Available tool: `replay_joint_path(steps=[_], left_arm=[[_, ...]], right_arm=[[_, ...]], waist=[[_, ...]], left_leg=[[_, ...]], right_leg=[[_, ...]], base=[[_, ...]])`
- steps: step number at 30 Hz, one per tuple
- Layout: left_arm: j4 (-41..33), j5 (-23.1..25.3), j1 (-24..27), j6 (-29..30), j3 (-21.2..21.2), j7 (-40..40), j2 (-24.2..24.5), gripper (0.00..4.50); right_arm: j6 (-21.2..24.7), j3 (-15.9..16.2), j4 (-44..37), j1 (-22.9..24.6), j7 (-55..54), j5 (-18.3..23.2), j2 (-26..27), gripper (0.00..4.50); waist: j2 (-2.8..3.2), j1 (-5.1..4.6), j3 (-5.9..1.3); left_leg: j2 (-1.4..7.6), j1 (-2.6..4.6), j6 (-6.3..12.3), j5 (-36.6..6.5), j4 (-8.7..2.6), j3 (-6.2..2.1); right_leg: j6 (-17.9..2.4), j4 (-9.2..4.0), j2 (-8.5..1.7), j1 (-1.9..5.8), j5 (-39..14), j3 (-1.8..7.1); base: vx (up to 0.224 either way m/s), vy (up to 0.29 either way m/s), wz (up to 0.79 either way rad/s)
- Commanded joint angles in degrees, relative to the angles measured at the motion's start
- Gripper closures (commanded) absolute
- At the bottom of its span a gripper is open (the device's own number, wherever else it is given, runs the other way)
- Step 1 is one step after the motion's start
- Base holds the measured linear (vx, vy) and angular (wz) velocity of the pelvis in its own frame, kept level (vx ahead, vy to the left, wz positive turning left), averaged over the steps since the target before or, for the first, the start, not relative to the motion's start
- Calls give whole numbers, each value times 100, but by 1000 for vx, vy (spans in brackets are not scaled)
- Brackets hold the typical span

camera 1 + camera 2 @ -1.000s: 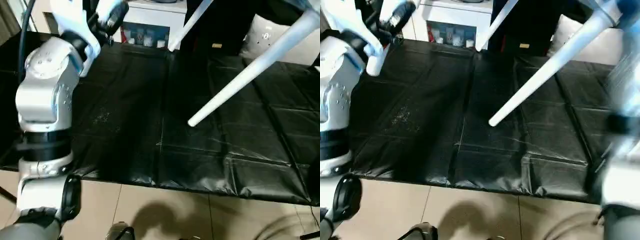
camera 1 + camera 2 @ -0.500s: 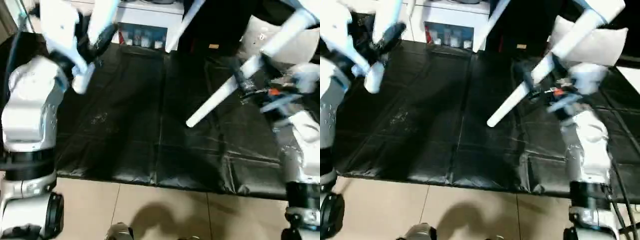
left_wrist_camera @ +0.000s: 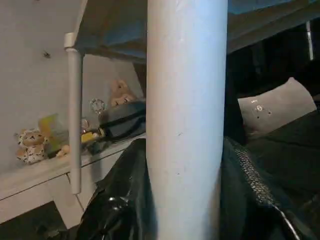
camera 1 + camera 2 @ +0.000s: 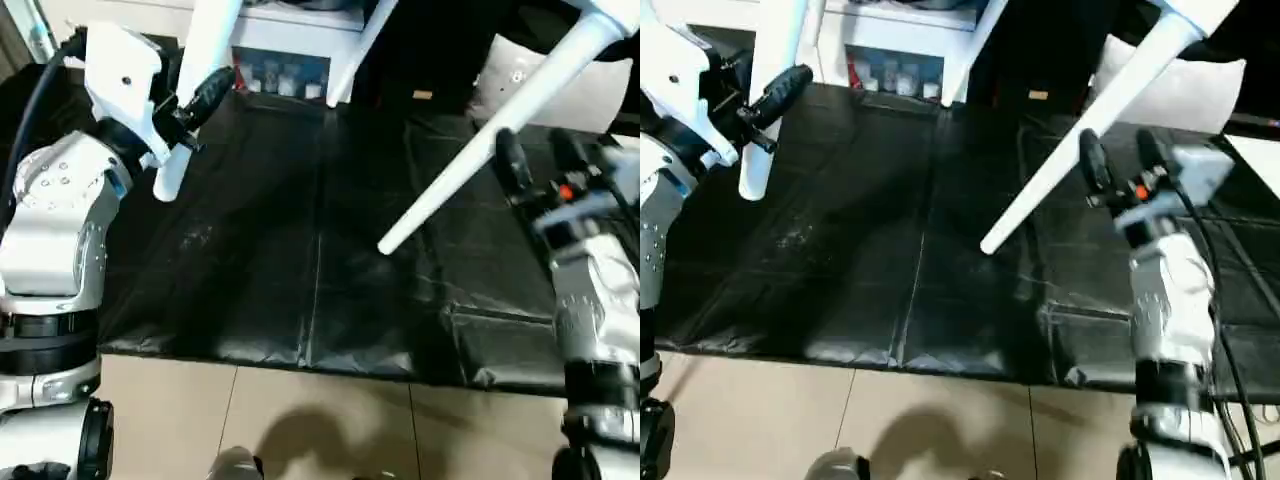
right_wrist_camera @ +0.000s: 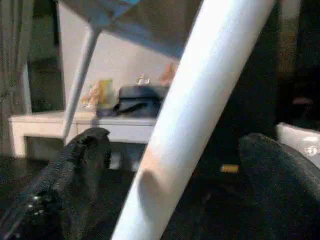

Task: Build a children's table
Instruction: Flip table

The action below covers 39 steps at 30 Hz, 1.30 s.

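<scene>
My left claw (image 4: pixel 195 105) clenches one leg (image 4: pixel 190 95) above the black mat (image 4: pixel 300 260) to steady the table; my right claw (image 4: pixel 1118 160), released, is just short of the slanting leg (image 4: pixel 1060 165), ready to grasp.

The black plastic floor sheet (image 4: pixel 300 260) spreads ahead of the beige tiled floor (image 4: pixel 330 420). Above it, one long tapered white table leg (image 4: pixel 195 90) hangs at the left, another (image 4: pixel 480 160) slants at the right, and a third (image 4: pixel 360 45) stands far centre before the low white shelf unit (image 4: pixel 290 40).
</scene>
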Motion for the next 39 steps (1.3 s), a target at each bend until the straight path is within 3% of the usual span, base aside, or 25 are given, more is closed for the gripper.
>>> replay_joint_path(steps=[1,2,4,5,6,8,9,10,11,13,14,15,17,19,20,25,28,31,32,34,36,39], left_arm=[[-44,-84,16,-193,-209,-270,52,284],[-15,-106,42,-241,-231,-315,42,284],[10,-131,66,-284,-246,-352,23,284],[25,-136,92,-311,-245,-362,16,285],[51,-175,137,-343,-233,-393,-10,285],[71,-205,170,-368,-224,-415,-30,286],[113,-227,225,-406,-192,-405,-59,286],[113,-227,225,-406,-192,-405,-59,286],[173,-270,336,-471,-153,-420,-105,286],[173,-270,336,-471,-153,-420,-105,286],[320,-354,619,-626,-98,-450,-223,286],[369,-372,700,-678,-87,-453,-258,287],[382,-374,717,-690,-90,-453,-262,287],[559,-362,938,-861,-120,-450,-297,287],[657,-352,1060,-967,-127,-449,-316,287],[956,-243,1400,-1222,-95,-422,-337,287],[1002,-166,1596,-1290,-66,-416,-304,287],[1073,-103,1736,-1295,-63,-377,-276,287],[1145,-87,1808,-1312,-56,-383,-248,287],[1199,-117,1877,-1296,-29,-402,-222,287],[1214,-322,2090,-1326,174,-508,-140,231],[1138,-450,2265,-1363,298,-625,-65,211]], right_arm=[[346,68,925,-564,97,-97,-107,0],[257,61,1351,-815,2,-204,-128,0],[74,52,1779,-1055,-91,-331,-150,0],[176,71,1845,-1103,6,-304,-148,0],[221,136,1816,-1114,163,-304,-146,0],[248,179,1806,-1128,282,-313,-145,0],[357,236,1616,-1070,553,-222,-130,0],[357,236,1616,-1070,553,-222,-130,0],[539,301,1159,-894,937,-3,-126,0],[539,301,1159,-894,937,-3,-126,0],[952,462,155,-461,1601,421,-215,0],[1060,513,-105,-342,1776,522,-255,0],[1076,523,-156,-318,1795,536,-263,0],[1305,590,-820,0,1814,751,-301,0],[1447,579,-1166,164,1715,871,-279,0],[1767,640,-2171,731,1458,1066,-164,0],[1928,701,-2482,996,1354,1064,-98,0],[1996,672,-2511,1073,1187,1022,-14,0],[1925,655,-2443,1098,1080,902,21,0],[1885,634,-2399,1136,948,784,47,0],[1593,514,-2278,1311,594,451,111,0],[1476,405,-2346,1477,491,419,146,0]], waist=[[65,-16,-447],[88,-54,-447],[86,-29,-447],[95,-10,-450],[41,5,-461],[68,21,-472],[37,18,-478],[43,25,-477],[54,21,-467],[40,41,-456],[46,68,-459],[31,90,-465],[41,100,-458],[76,122,-429],[65,121,-445],[132,139,-447],[118,170,-440],[120,139,-429],[82,119,-411],[93,103,-376],[76,95,-383],[74,70,-409]], left_leg=[[112,175,-206,-1500,-420,-45],[100,162,-237,-1536,-424,-53],[110,182,-289,-1576,-402,-39],[122,205,-291,-1606,-400,-36],[130,188,-257,-1498,-404,-37],[132,167,-223,-1310,-403,-42],[128,155,-199,-1251,-399,-36],[123,162,-173,-1261,-395,-35],[133,154,-173,-1289,-407,-40],[140,163,-150,-1370,-413,-41],[153,182,-110,-1366,-417,-43],[157,171,-77,-1321,-417,-44],[148,180,-83,-1361,-428,-41],[149,196,-136,-1594,-447,-50],[164,208,-177,-1697,-461,-68],[170,218,-245,-1877,-484,-93],[179,228,-245,-1890,-499,-90],[168,210,-286,-1983,-518,-101],[167,220,-292,-2047,-524,-94],[163,266,-329,-2269,-547,-104],[165,296,-359,-2329,-570,-114],[171,287,-376,-2315,-586,-122]], right_leg=[[-853,-485,-409,266,-1271,247],[-942,-480,-406,267,-1303,238],[-961,-483,-421,247,-1364,246],[-976,-480,-419,229,-1300,251],[-995,-452,-410,261,-1080,249],[-1041,-409,-408,280,-784,246],[-1061,-404,-408,295,-702,243],[-1068,-404,-404,298,-697,244],[-1064,-412,-416,297,-766,244],[-993,-436,-428,298,-948,252],[-935,-453,-432,301,-977,258],[-892,-450,-429,309,-920,262],[-891,-465,-414,276,-1022,249],[-783,-534,-426,257,-1424,254],[-754,-520,-439,254,-1539,252],[-717,-540,-437,224,-1549,254],[-777,-539,-437,219,-1356,255],[-769,-543,-450,242,-1486,252],[-740,-569,-457,230,-1649,253],[-648,-623,-473,212,-2119,249],[-528,-672,-495,218,-2365,259],[-518,-653,-479,225,-2200,262]], base=[[0,0,0],[0,0,0],[0,0,0],[0,0,0],[0,0,0],[0,0,0],[0,0,0],[0,0,0],[0,0,0],[0,0,0],[0,0,0],[0,0,0],[0,0,0],[0,0,0],[0,0,0],[0,0,0],[0,0,0],[0,0,0],[0,0,0],[0,0,0],[0,0,0],[0,0,0]])
